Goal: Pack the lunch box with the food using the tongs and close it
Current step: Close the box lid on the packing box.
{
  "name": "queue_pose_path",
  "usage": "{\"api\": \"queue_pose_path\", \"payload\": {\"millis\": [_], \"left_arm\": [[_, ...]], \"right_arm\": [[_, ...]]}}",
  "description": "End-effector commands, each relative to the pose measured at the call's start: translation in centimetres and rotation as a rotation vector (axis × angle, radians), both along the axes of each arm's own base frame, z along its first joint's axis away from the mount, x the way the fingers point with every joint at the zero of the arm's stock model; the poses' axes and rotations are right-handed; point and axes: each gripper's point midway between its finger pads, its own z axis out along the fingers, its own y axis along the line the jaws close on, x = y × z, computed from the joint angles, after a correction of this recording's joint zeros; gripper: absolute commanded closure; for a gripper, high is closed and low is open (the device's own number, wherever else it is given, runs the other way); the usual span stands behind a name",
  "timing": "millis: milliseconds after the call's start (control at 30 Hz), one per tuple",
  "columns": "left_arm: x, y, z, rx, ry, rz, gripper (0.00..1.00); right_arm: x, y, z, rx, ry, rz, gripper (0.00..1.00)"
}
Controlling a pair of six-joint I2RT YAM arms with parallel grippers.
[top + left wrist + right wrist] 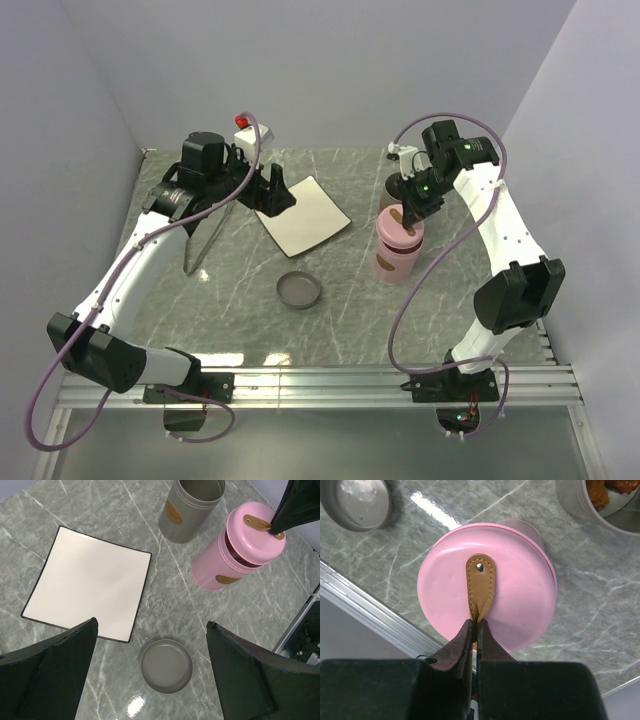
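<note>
Right wrist view: I have the right gripper (pixel 475 626) clenched on the pink lid's (pixel 520 600) tan tab (pixel 480 582), lid slightly askew atop the pink canister (pixel 212 574), food (pixel 600 492) in the grey tin (pixel 572 505) beside it; my left gripper (pixel 150 625) gapes empty near the plate (pixel 90 580).

I see the left arm stretched forward, left gripper (pixel 266 190) (pixel 151 625) with its jaws spread wide. Right arm arches over, right gripper (pixel 409 217) (pixel 476 625) pointing down, pinched tight on a tan strap (pixel 480 582).

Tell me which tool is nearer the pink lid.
Right. The right tool is shut on the tan strap of the pink lid; the left tool hangs open by the white plate, apart.
</note>
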Motion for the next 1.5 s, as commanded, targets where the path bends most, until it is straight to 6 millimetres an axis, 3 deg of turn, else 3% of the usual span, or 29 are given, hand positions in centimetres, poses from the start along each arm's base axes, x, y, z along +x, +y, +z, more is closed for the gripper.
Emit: {"api": "queue_pose_path", "payload": {"millis": [0, 600, 1133, 1467], "left_arm": [[0.2, 0.0, 0.9, -0.008, -0.029, -0.005, 0.04], [0.4, 0.0, 0.7, -0.005, -0.028, -0.003, 0.04], [0.4, -0.2, 0.6, -0.006, -0.026, -0.009, 0.04], [0.2, -0.1, 0.8, -0.007, -0.032, -0.013, 0.04]], "right_arm": [[-0.9, -0.2, 0.3, -0.002, 0.006, 0.038, 1.00], [-0.8, -1.3, -2.8, -0.048, 0.037, 0.057, 1.00], [0.6, -1.4, -2.0, -0.014, 0.021, 0.040, 1.00], [0.2, -1.6, -3.4, 0.031, 0.097, 0.033, 1.00]]}}
